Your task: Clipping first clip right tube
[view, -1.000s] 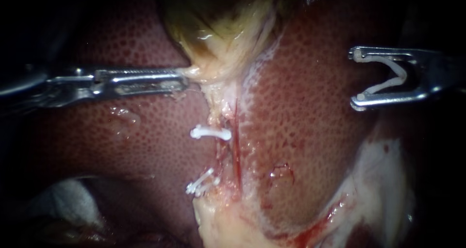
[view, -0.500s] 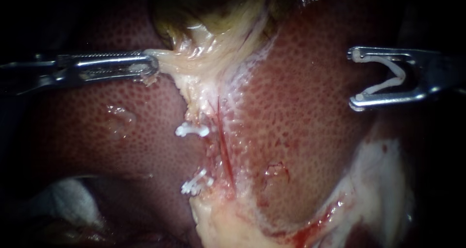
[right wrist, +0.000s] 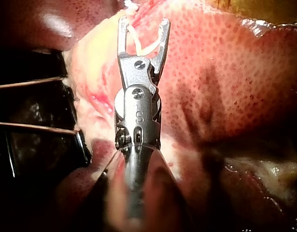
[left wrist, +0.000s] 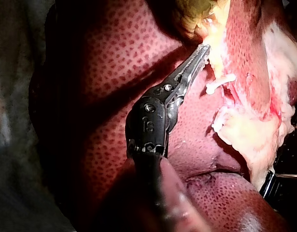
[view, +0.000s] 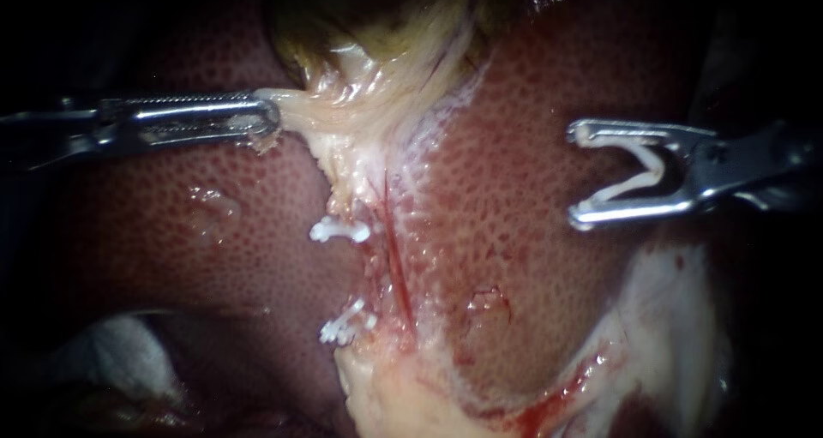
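Note:
My left instrument [view: 271, 117] comes in from the left, its jaws shut on pale tissue at the neck of the yellow-green gallbladder [view: 377, 27] and drawing it leftward; the left wrist view shows the same hold [left wrist: 204, 48]. Below the neck run two tubes. The left tube carries two white clips [view: 340, 230] [view: 347, 324]. The thin red right tube [view: 396, 267] beside it is bare. My right instrument [view: 576, 177] hovers over the liver [view: 514, 232], well right of the tubes. A spread white clip [view: 639, 174] sits between its wide jaws, also seen in the right wrist view [right wrist: 141, 46].
Pale fatty tissue [view: 386, 395] lies below the lower clip, and a whitish band [view: 677, 318] edges the liver at the lower right. White gauze [view: 111, 352] shows in the dark lower left. A small raw spot [view: 489, 301] marks the liver right of the tubes.
My left instrument first pulled the gallbladder neck leftward, dragging the clipped tubes with it. After that my right instrument moved left and slightly lower, toward the tubes, carrying its clip.

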Tool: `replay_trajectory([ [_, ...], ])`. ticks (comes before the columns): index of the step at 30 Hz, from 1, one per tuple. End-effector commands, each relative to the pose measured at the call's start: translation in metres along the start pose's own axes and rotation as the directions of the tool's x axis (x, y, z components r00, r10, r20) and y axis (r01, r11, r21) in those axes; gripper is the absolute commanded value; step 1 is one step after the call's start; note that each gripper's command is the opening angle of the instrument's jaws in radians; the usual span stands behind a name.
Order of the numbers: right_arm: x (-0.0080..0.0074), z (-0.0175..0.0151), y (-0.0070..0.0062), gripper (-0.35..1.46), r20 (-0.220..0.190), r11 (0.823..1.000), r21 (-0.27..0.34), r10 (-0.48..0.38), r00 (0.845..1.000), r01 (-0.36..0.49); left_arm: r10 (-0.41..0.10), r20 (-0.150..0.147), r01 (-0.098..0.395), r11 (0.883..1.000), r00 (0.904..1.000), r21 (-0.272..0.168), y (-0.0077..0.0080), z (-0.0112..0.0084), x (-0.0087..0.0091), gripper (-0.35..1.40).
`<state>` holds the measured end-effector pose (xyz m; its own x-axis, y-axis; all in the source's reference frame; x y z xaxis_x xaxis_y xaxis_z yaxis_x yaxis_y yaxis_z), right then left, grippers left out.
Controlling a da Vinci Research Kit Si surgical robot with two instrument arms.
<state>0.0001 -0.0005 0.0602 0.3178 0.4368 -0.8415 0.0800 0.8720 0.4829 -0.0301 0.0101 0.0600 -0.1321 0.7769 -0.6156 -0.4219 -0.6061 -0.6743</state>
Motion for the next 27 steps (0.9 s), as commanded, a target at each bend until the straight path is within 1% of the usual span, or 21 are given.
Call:
replay_trajectory([
  [1, -0.0008, 0.001, -0.0001, 0.49, 0.009, 1.0, 0.004, 0.009, 1.0, -0.009, 0.0, 0.0, 0.0, 1.0, 1.0, 0.0, 0.0, 0.0, 0.0, -0.35],
  [3, -0.0022, 0.0026, -0.0004, 0.49, 0.015, 1.0, 0.018, 0.022, 1.0, -0.023, 0.0, 0.0, 0.0, 1.0, 1.0, 0.0, 0.0, 0.0, 0.0, -0.35],
  [7, -0.0055, 0.0068, -0.001, 0.49, 0.025, 0.996, 0.042, 0.071, 0.997, -0.072, 0.0, 0.0, 0.0, 1.0, 1.0, 0.0, 0.0, 0.0, 0.0, -0.35],
  [9, -0.007, 0.0087, -0.0013, 0.49, 0.038, 0.995, 0.055, 0.086, 0.996, -0.088, 0.0, 0.0, 0.0, 1.0, 1.0, 0.0, 0.0, 0.0, 0.0, -0.35],
  [11, -0.0088, 0.0108, -0.0016, 0.49, 0.052, 0.991, 0.062, 0.114, 0.992, -0.117, 0.0, 0.0, 0.0, 1.0, 1.0, 0.001, 0.0001, 0.0, 0.0, -0.35],
  [14, -0.011, 0.0134, -0.0017, 0.49, 0.06, 0.986, 0.068, 0.148, 0.987, -0.152, 0.0, 0.0, 0.0, 1.0, 1.0, 0.001, 0.0002, 0.0, 0.0, -0.35],
  [16, -0.0121, 0.0148, -0.0016, 0.49, 0.062, 0.984, 0.069, 0.161, 0.985, -0.166, -0.001, 0.0, 0.001, 1.0, 1.0, 0.002, 0.0003, -0.0001, 0.0, -0.35],
  [17, -0.0127, 0.0156, -0.0014, 0.49, 0.066, 0.982, 0.069, 0.173, 0.983, -0.177, -0.001, 0.0, 0.001, 1.0, 1.0, 0.002, 0.0004, -0.0001, 0.0, -0.35],
  [20, -0.014, 0.0171, -0.0008, 0.49, 0.077, 0.978, 0.062, 0.193, 0.978, -0.198, -0.001, -0.001, 0.001, 1.0, 1.0, 0.003, 0.0005, -0.0001, 0.0001, -0.35],
  [27, -0.0169, 0.0191, 0.0007, 0.49, 0.106, 0.969, 0.037, 0.238, 0.965, -0.243, 0.005, -0.001, -0.005, 1.0, 1.0, 0.004, 0.0007, -0.0001, 0.0001, -0.35],
])
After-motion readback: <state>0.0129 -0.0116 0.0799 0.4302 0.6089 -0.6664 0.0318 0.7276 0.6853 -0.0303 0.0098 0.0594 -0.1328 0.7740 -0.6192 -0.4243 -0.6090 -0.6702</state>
